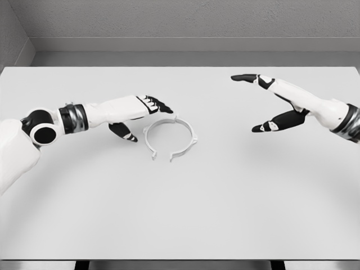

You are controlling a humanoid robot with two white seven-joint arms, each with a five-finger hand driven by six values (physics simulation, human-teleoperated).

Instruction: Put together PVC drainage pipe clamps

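**Pipe clamp on desk, left hand at its rim, right hand clear**

The desk (180,214) is a plain white surface filling most of the head view, with a grey wall (185,19) behind its far edge. No brand, label or writing can be read on any surface, arm or part.

The left arm (73,118) enters from the left edge, white with dark joint bands, and reaches across the desk toward its middle. The right arm (329,112) enters from the right edge and is held over the desk's right side.

The left hand (138,112) sits just beside the pipe clamp, on its left. Its dark fingers (160,105) extend over the clamp's upper-left rim; whether they touch the rim cannot be told. The thumb points down to the desk just outside the clamp's left side. The fingers are loosely extended and close on nothing.

The right hand (275,101) is well apart from the clamp, to its right. Its fingers are spread and released, one pointing left, the thumb lower, holding nothing.

The pipe clamp (194,135) lies flat on the desk, slightly left of centre. It is a thin white ring in two curved halves, with a gap at its near side and small tabs at the ends.
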